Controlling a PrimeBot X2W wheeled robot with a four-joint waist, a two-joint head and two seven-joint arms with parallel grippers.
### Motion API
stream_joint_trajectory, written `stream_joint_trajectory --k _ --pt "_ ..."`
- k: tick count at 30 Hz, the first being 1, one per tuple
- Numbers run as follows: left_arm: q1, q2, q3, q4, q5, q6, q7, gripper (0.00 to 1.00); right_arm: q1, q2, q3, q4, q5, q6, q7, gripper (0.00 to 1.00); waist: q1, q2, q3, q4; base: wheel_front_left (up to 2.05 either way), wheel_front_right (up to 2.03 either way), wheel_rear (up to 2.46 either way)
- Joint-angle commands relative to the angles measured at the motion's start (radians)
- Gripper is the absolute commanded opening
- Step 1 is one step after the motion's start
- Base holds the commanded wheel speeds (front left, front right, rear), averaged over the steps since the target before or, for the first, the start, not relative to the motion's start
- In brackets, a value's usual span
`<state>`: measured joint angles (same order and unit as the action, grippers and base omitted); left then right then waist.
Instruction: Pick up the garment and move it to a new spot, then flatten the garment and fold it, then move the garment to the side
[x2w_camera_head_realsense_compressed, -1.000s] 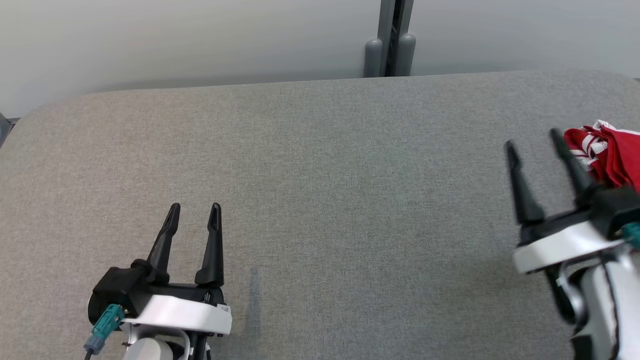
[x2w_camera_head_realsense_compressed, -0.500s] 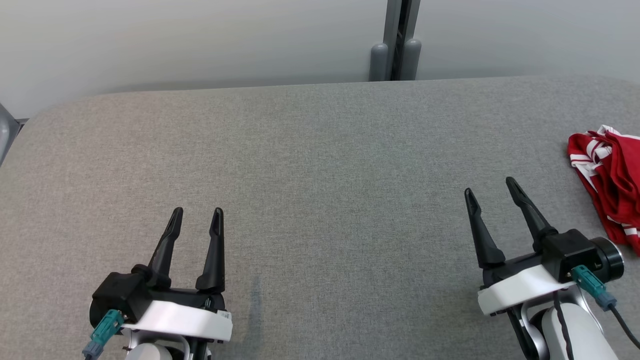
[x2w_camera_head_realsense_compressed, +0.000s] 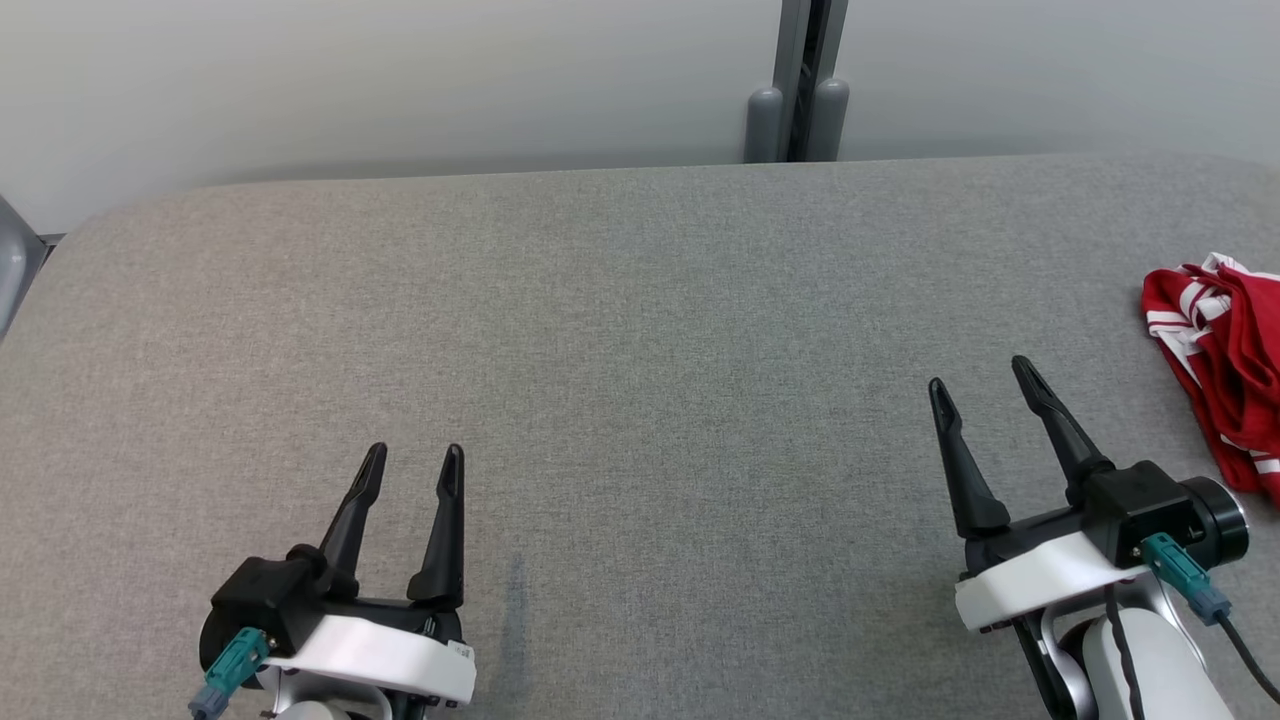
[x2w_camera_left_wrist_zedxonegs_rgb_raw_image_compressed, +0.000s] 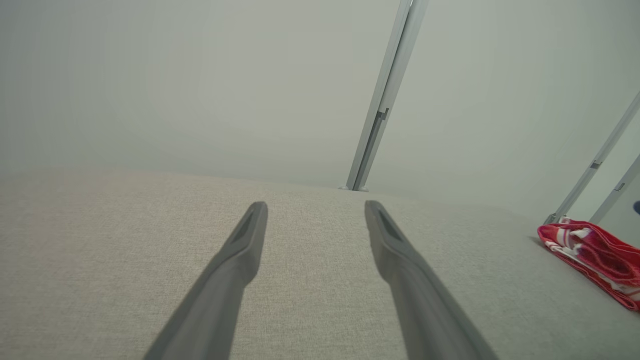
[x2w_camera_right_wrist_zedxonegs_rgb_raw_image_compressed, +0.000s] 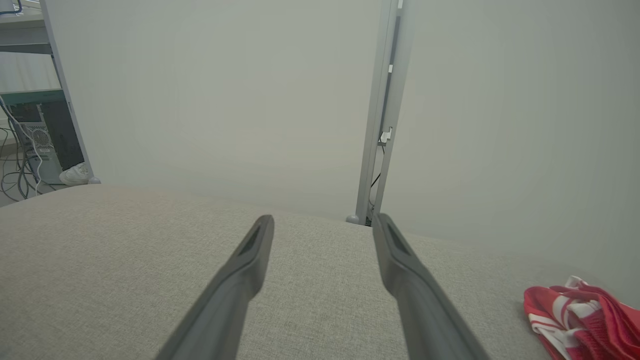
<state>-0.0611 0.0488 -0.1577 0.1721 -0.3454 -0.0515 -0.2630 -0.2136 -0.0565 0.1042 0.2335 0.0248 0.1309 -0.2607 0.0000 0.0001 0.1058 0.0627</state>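
Head view shows the garment (x2w_camera_head_realsense_compressed: 1222, 365), red with white stripes, bunched compactly at the far right side of the grey table (x2w_camera_head_realsense_compressed: 640, 330). The right gripper (x2w_camera_head_realsense_compressed: 978, 374) is near it but apart, and the left gripper (x2w_camera_head_realsense_compressed: 415, 450) is well apart. All 2 stand spread and empty. This fits a bundle waiting for pickup, or one folded and set aside. Any grasp should pinch several layers together, because soft folds probably slide.

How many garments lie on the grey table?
1. The red garment lies at the far right of the table, beyond the right gripper; the picture edge cuts it off.
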Motion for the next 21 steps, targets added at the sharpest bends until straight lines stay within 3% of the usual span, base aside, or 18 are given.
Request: stream_joint_trajectory --k 1,21 --pt "-0.006 0.005 0.006 0.004 0.003 0.002 -0.001 1.00 0.010 -0.001 -0.007 -0.007 -0.007 -0.001 -0.006 1.00 0.0000 -0.0001 0.001 0.001 0.00 0.00 0.00" --pt "-0.004 0.005 0.023 0.016 -0.049 -0.034 0.000 1.00 0.007 0.002 0.001 -0.001 -0.010 -0.001 -0.006 1.00 0.0000 -0.0001 0.005 0.006 0.00 0.00 0.00"
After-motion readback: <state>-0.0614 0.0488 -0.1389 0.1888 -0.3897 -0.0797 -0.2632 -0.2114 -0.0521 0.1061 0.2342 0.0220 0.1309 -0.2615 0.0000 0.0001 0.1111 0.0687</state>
